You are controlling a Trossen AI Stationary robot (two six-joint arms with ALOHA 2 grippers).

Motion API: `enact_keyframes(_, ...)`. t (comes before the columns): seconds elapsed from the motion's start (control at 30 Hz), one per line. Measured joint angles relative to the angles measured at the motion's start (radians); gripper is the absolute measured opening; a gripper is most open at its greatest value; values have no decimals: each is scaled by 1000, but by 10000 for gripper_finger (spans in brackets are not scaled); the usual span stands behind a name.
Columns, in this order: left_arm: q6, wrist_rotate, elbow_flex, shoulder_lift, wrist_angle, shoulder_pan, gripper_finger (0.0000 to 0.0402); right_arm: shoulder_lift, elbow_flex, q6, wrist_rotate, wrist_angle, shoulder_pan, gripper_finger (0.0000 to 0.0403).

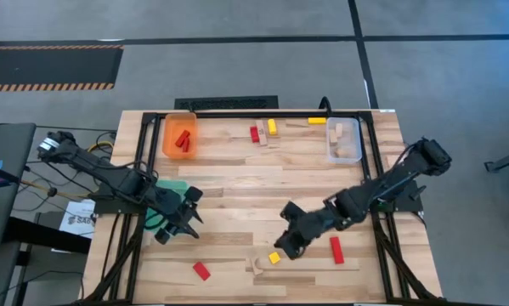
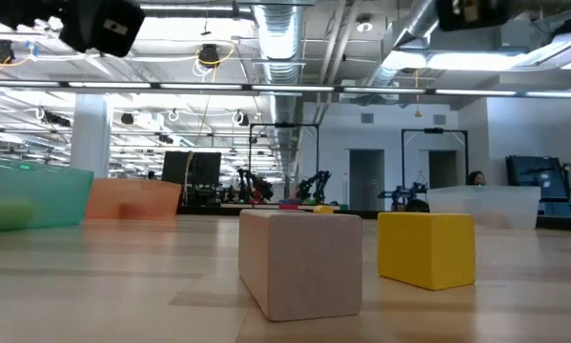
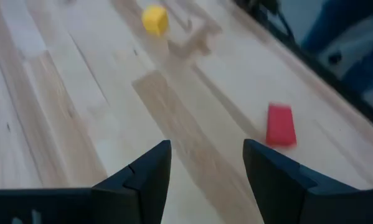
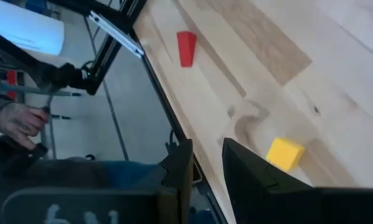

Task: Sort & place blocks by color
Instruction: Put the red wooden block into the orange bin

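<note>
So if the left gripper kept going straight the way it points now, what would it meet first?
Probably bare table: the left gripper, fingers apart and empty, aims between the red block and yellow cube. Depth is uncertain.

Matt wooden table [image 1: 262, 183]; translucent plastic orange bin [image 1: 178, 136].

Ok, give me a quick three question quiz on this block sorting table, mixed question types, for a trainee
1. True or false: the orange bin holds red blocks.
2. Which claw is nearer the yellow cube? A) left claw B) right claw
3. Fill in: the clear bin holds ____ blocks.

Key: 1 true. 2 B; the cube lies on the table just beside that claw, which holds nothing. 3 pale wood.
</note>
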Motion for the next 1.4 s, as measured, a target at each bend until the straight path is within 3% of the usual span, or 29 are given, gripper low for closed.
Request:
enact_keyframes(0.3,-97,1,0,110,236,-31,188,0,0,138,55,-145,185,107)
enact_keyframes(0.6,-165,-71,112,336,255,-84,188,0,-1,425,34,-545,304,108)
enact_keyframes(0.8,-313,-97,143,416,262,-77,188,-1,-10,523,-30,-743,297,158)
enact_keyframes(0.93,-335,-153,132,425,276,-78,188,-1,-99,559,-120,-725,286,230)
enact_keyframes(1.1,-388,-342,102,425,341,-58,188,0,-276,611,-213,-529,279,298)
enact_keyframes(1.4,-414,-381,101,425,490,16,188,0,-357,751,-132,-423,281,331)
